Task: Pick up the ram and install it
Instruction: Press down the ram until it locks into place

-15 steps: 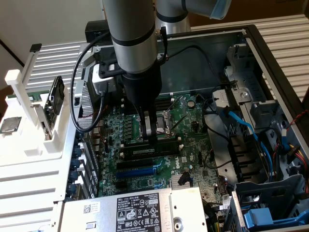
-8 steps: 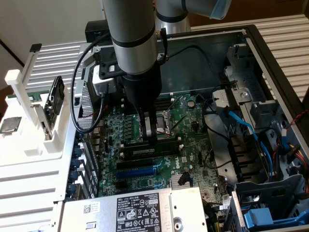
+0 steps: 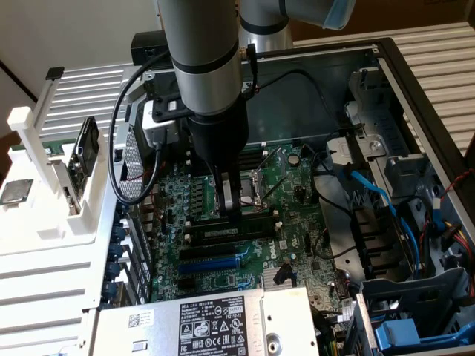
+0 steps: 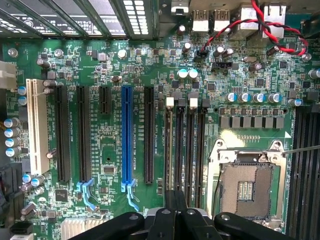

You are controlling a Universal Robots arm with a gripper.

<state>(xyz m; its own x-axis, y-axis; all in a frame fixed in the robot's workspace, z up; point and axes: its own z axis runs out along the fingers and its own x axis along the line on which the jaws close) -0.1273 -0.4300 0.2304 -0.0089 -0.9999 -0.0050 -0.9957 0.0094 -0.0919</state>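
Note:
The ram is a long dark stick with a pale label. It stands on edge in a memory slot of the green motherboard, just in front of the processor socket. My gripper hangs straight over the stick's middle, shut, with its tips down at the top edge. I cannot tell whether they touch it. In the wrist view the shut gripper sits over the row of memory slots beside the open socket. There I cannot tell the stick from the slots.
The motherboard lies inside an open computer case. The labelled power supply sits in front, with blue cables and a drive cage at the exterior view's right. A white rack stands at its left. Expansion slots run beside the memory slots.

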